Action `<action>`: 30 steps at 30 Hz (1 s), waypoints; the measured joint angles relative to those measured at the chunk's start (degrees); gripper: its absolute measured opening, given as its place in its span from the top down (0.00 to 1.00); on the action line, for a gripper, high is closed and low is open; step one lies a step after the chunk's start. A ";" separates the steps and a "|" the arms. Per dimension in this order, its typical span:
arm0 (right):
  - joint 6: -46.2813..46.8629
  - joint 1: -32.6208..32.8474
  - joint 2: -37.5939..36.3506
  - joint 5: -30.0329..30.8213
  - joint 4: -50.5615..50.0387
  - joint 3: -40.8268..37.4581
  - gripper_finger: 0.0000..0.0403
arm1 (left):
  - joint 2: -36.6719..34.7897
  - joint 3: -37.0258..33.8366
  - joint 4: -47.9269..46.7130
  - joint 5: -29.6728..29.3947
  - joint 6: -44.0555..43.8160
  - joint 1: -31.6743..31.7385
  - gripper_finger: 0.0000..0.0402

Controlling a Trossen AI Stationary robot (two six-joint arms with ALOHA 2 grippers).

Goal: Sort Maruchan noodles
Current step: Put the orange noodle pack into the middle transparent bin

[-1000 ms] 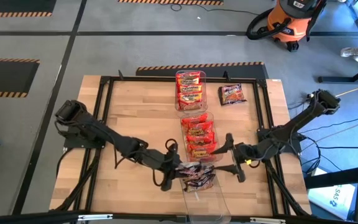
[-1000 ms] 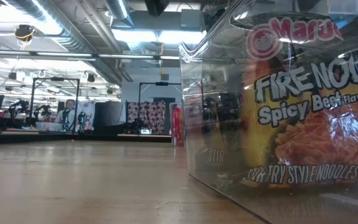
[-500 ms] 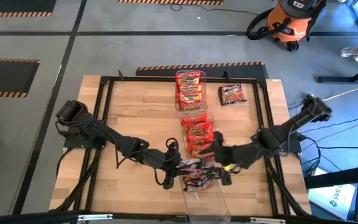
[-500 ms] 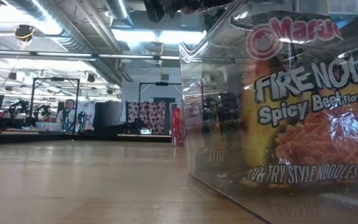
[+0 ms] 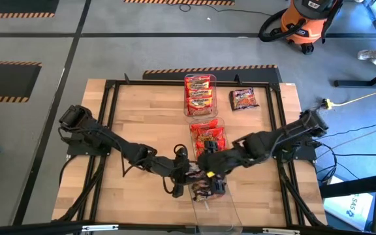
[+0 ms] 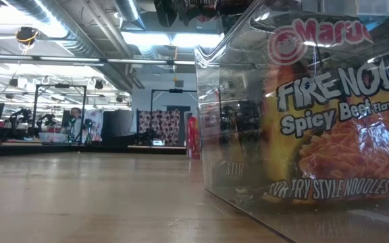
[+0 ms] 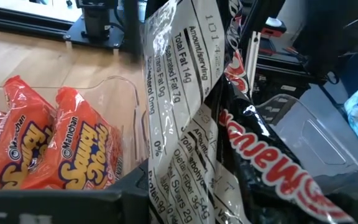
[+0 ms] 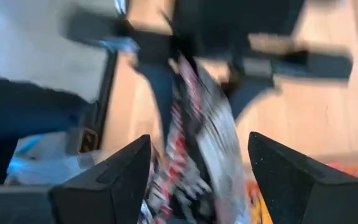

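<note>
Wooden counter (image 5: 142,117), near edge: left claw (image 5: 189,175) grips dark packet (image 7: 241,143); right claw (image 8: 197,162) open. Light, crinkly, slippery; pinch sealed edge.

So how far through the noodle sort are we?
Red-yellow packets fill the far bin, orange packets the middle one. The left gripper holds a dark packet over the near bin; the right gripper, open, reaches for it. One dark loose packet remains.

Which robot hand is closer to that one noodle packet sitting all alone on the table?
The right one. The right gripper is over the near bins, closer to the lone packet at the far right. The left gripper is beside it, slightly farther away.
</note>
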 joint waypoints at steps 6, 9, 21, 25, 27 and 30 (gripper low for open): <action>2.93 -1.07 2.67 -3.20 -4.47 0.00 0.38 | 0.00 0.00 0.18 -1.90 0.02 -0.39 0.68; 2.98 -0.93 4.05 -4.82 -4.17 0.00 0.38 | 0.00 0.00 0.04 -2.35 0.03 -0.42 0.68; 2.68 -0.91 5.57 -8.15 -7.44 0.98 0.38 | 0.00 -0.04 -0.28 -2.69 -0.58 -0.41 0.68; 1.71 -0.93 5.17 -7.23 -8.06 4.02 0.38 | -0.09 0.02 0.30 -2.62 -0.90 -0.28 0.68; 1.18 -0.93 5.17 -6.42 -8.06 4.09 0.38 | -0.09 0.02 0.24 -2.64 -0.96 -0.22 0.68; 0.74 -1.34 5.15 -6.40 -7.85 2.40 0.38 | -0.09 0.02 0.21 -2.32 -1.03 -0.30 0.68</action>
